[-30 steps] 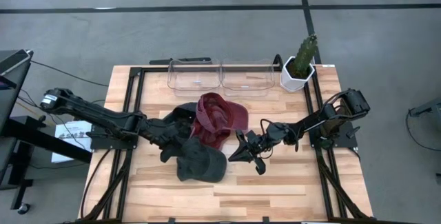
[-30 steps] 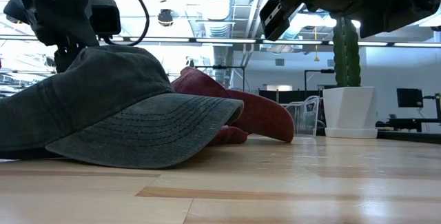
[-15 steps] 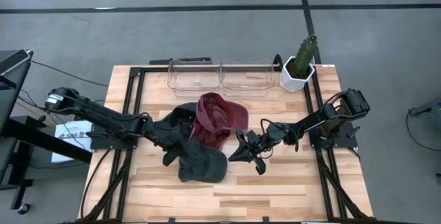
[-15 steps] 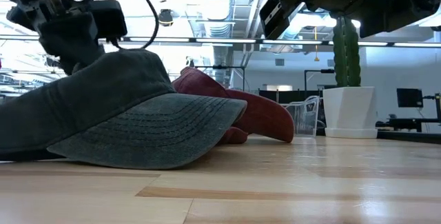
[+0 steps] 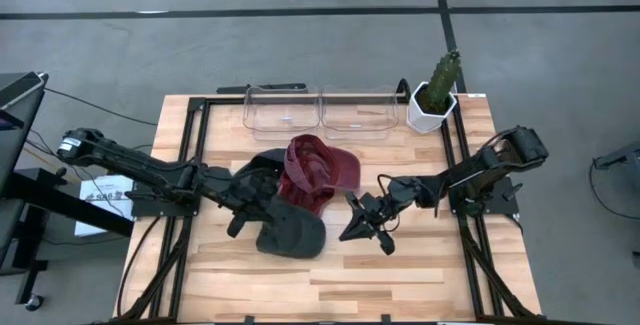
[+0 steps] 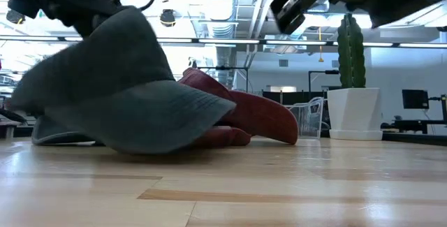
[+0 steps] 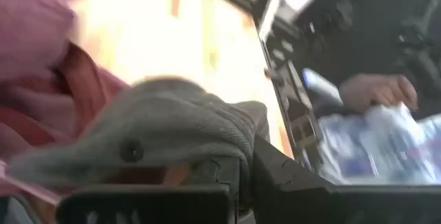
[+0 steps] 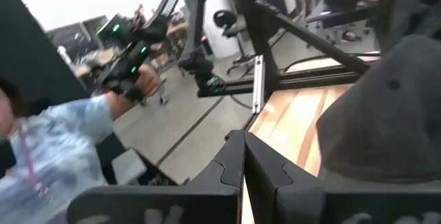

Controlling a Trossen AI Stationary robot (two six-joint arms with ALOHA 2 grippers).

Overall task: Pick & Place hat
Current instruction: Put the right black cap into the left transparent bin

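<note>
A grey cap [image 5: 292, 230] sits tilted at the table's middle, in front of a dark red cap [image 5: 318, 170] that rests on the wood. My left gripper [image 5: 256, 213] reaches in from the table's left and is shut on the grey cap's crown [image 7: 158, 124]. In the low view the left gripper [image 6: 80, 3] is above the raised crown [image 6: 105, 66]. My right gripper [image 5: 365, 227] hovers shut to the right of the grey cap and touches nothing; its wrist view shows the grey cap [image 8: 386, 114] just beyond its fingers. My left gripper pinches a fold of the grey cap's crown cloth [image 7: 238, 141] between its two fingers, off to one side of the top button [image 7: 131, 150]. The fingers come from the table's left, slanting slightly down. The cap hangs tipped, crown raised, its brim's front edge [image 6: 143, 147] just clear of the table.
Two clear plastic bins [image 5: 282, 110] [image 5: 358, 110] stand along the far edge, with a potted cactus [image 5: 433, 95] at the far right. Bare wood lies toward the near edge. A person in a light blue sleeve [image 8: 62, 148] shows beyond the table.
My left gripper has shut on the grey cap's crown and risen, rolling a little. The cap's crown has lifted and tipped up and the brim has come slightly off the table; seen from above the cap looks bunched narrower.
</note>
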